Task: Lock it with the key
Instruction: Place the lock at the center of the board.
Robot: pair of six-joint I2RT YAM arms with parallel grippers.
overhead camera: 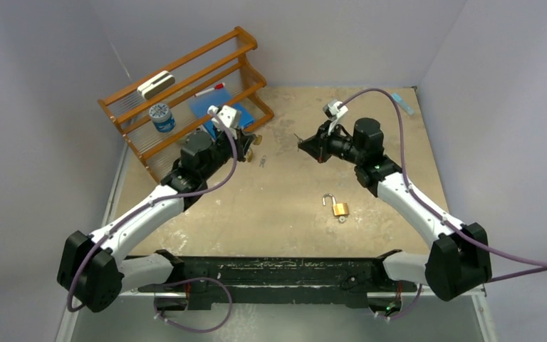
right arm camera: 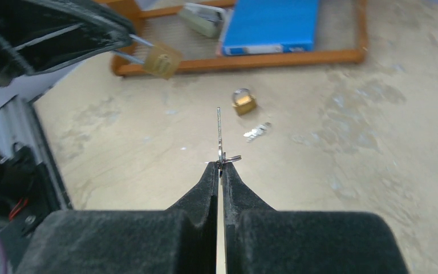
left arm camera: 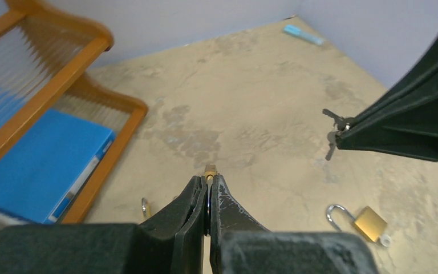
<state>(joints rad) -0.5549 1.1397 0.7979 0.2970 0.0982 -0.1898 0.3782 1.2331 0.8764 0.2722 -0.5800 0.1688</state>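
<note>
My left gripper [overhead camera: 255,138] [left arm camera: 209,179] is shut on a small brass padlock [left arm camera: 210,170] and holds it above the table. In the right wrist view this padlock [right arm camera: 161,60] hangs from the left fingers by its shackle. My right gripper [overhead camera: 301,144] [right arm camera: 219,165] is shut on a thin silver key [right arm camera: 219,134] whose blade points toward the held padlock, a short gap away. In the left wrist view the key [left arm camera: 334,130] sticks out of the right fingers.
A second brass padlock [overhead camera: 339,208] [left arm camera: 369,222] lies open on the table at centre right. A third padlock [right arm camera: 243,101] and loose keys [overhead camera: 262,161] [right arm camera: 256,132] lie near the wooden rack [overhead camera: 185,78], which holds a blue folder [overhead camera: 221,107]. A light blue object [overhead camera: 402,103] lies at the back right.
</note>
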